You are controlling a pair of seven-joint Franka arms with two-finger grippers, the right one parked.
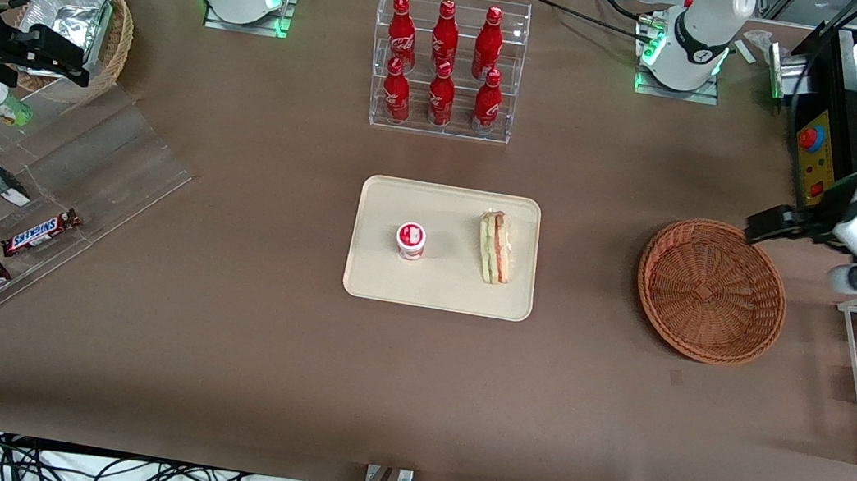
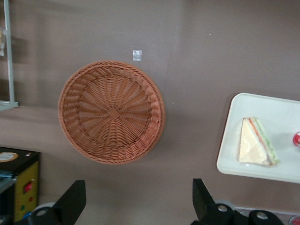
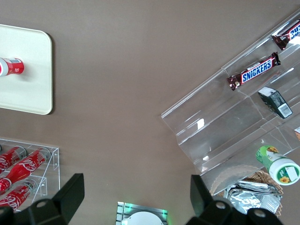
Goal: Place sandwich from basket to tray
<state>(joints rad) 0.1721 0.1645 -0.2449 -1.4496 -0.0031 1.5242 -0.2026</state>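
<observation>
Tray [image 1: 373, 283], basket [image 1: 712, 290] on table [image 1: 216, 345]

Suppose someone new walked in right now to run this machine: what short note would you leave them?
End effector: open, holding nothing, raised over the basket's rim at the working arm's end of the table.
Basket: nothing in it.
Sandwich: lying on the tray, beside a small red-and-white cup, on the side nearer the basket.
Done: sandwich is out of the basket and on the tray.
Left: nothing but pulling the arm away, as far as the views show.
</observation>
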